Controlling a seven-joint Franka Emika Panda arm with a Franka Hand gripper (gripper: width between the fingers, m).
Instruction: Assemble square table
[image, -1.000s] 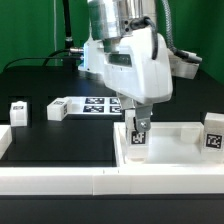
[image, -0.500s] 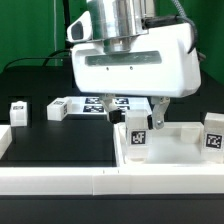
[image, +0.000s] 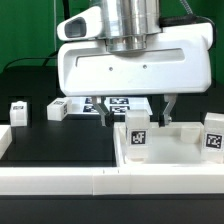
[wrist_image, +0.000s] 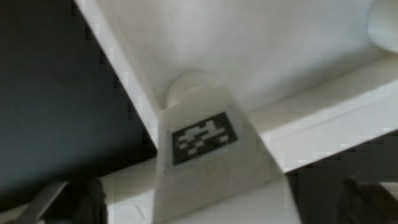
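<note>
The white two-finger gripper (image: 130, 108) is hovering, jaws spread apart, gripping nothing. Directly beneath it, one small white tagged block leg (image: 137, 135) is standing in a corner of the white plastic rimmed square tabletop (image: 175, 148), seemingly seated; another stands in a corner to the right; the other legs (image: 18, 110), off to the left, are waiting.

Smooth white plastic tabletop (image: 178, 150), matt black table (image: 60, 140)
</note>
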